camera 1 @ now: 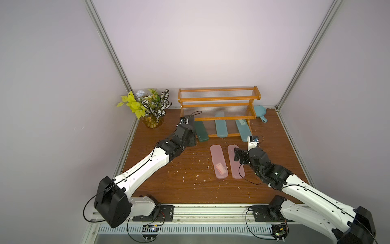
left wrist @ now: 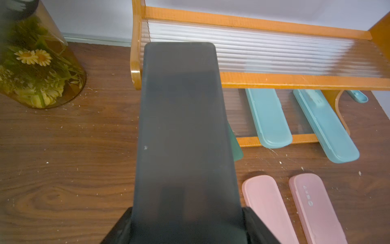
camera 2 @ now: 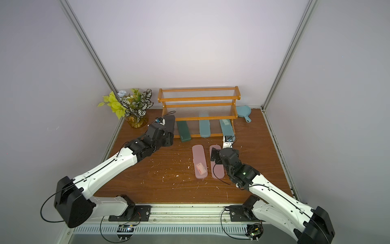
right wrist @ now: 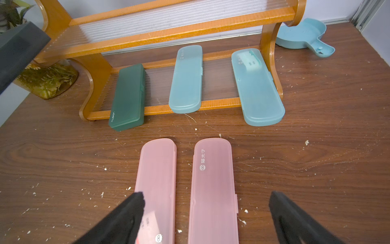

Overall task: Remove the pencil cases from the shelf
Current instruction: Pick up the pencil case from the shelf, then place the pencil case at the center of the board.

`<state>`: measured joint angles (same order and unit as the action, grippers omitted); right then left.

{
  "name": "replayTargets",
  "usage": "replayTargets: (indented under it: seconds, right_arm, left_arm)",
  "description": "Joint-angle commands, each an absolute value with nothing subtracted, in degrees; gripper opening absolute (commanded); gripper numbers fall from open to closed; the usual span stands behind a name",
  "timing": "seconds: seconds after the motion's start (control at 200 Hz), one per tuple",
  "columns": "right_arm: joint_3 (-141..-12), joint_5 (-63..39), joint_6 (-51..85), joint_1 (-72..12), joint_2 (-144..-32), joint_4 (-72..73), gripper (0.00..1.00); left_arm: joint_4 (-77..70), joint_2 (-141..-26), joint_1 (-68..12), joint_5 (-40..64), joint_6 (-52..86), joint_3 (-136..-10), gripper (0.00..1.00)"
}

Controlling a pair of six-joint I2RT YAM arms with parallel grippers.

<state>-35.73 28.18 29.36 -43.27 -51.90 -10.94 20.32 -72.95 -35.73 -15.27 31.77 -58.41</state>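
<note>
The orange-brown shelf [camera 1: 218, 99] stands at the back of the table. On its lowest tier lie a dark green pencil case [camera 1: 201, 131] and two teal pencil cases [camera 1: 221, 128] [camera 1: 243, 130], their near ends sticking out over the front rail. My left gripper [left wrist: 187, 217] is shut on a black pencil case [left wrist: 183, 126], held in the air by the shelf's left end [camera 1: 189, 121]. Two pink pencil cases [camera 1: 219, 161] [camera 1: 236, 166] lie side by side on the table. My right gripper [right wrist: 206, 211] hovers open over the right one, holding nothing.
A glass vase with plants [camera 1: 153, 121] stands left of the shelf, close to my left wrist. A small teal pan [camera 1: 260, 113] lies at the shelf's right end. White crumbs are scattered over the wooden table [camera 1: 190, 190]. Walls close in on three sides.
</note>
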Motion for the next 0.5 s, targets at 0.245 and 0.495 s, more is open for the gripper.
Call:
replayTargets:
  seconds: [0.245,0.495]
  right_arm:
    - [-37.4,29.7,28.7,-43.0,-54.1,-8.8,0.99]
    - [-40.0,29.9,30.4,-43.1,-54.9,-11.4,0.99]
  left_arm:
    - [13.7,-64.2,-44.7,-19.2,38.2,-46.2,0.46]
    - [9.5,-62.5,-50.0,-22.5,42.9,-38.2,0.49]
